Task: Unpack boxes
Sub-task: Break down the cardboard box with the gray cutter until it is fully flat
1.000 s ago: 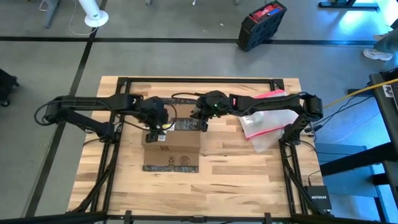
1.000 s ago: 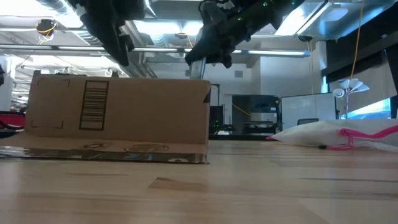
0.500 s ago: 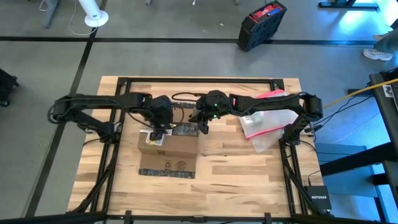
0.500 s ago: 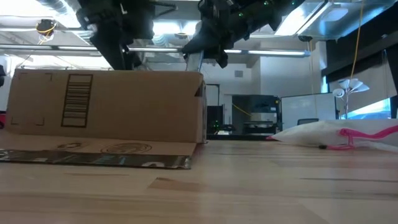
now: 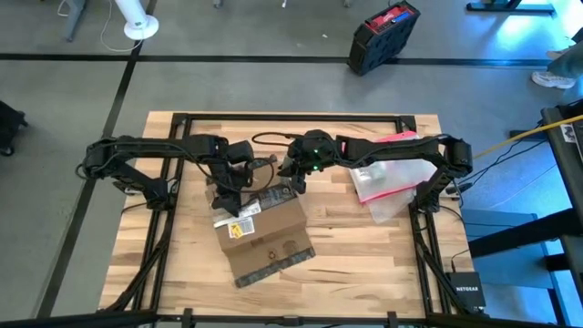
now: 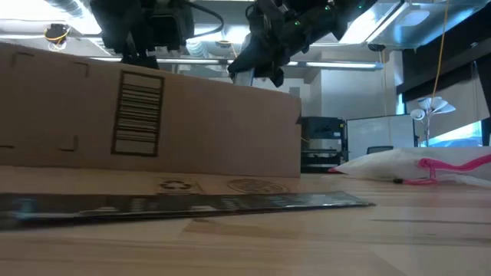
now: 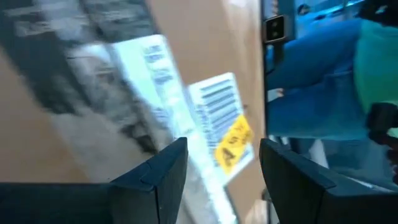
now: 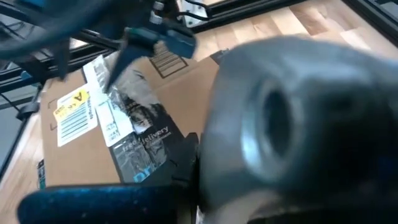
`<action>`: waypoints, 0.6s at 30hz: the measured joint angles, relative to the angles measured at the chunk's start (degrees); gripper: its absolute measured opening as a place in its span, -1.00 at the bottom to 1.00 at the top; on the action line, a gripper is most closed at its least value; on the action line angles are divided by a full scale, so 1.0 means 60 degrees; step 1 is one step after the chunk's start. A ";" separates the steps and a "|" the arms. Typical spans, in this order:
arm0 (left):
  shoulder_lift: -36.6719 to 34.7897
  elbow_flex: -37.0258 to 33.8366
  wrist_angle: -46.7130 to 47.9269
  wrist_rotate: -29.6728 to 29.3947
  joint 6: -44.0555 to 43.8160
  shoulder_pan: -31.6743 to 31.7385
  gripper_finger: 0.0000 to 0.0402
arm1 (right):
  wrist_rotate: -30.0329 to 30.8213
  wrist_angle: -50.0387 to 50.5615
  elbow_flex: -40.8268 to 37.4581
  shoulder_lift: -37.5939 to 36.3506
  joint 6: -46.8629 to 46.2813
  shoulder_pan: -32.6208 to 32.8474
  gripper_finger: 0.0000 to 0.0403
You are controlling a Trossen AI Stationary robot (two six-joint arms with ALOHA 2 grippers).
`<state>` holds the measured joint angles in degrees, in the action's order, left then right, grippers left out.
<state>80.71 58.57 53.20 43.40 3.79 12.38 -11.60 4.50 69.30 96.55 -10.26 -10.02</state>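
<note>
The brown cardboard box (image 5: 269,228) stands askew on the table, with a black-taped flap (image 5: 273,264) lying flat on the wood on its near side. It fills the left of the low view (image 6: 153,123). My left gripper (image 5: 228,199) is open over the box's far left corner, its fingers on either side of the white barcode label (image 7: 217,106). My right gripper (image 5: 296,182) hovers by the box's far right corner (image 6: 257,65). A grey rounded shape close to the right wrist camera hides its fingers. My left gripper comes at the box's top (image 7: 205,62) from above, by the far left corner, with its fingers (image 7: 168,168) spread apart. I cannot tell whether the fingertips touch the cardboard. The box rests on the table.
A clear plastic pouch with a pink-red edge (image 5: 392,182) lies at the table's right, seen also in the low view (image 6: 414,165). A black and red case (image 5: 383,36) stands on the floor beyond the far edge. Bare wood lies near and to the right of the box.
The box has slid toward the table's near edge and turned about, so its right end now lies farther back than its left. Its taped flap has swung with it. My left gripper has stayed over the box's far left corner. My right arm has kept still.
</note>
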 joint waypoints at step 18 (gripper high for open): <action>-0.0055 0.0000 0.0140 -0.0996 -0.0134 0.0830 -0.05 | -0.0255 -0.0218 0.0508 -0.0029 -0.0027 -0.0150 -0.64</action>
<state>80.38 58.57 54.04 37.43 2.98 17.36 -13.13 3.19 72.34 96.38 -10.42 -10.92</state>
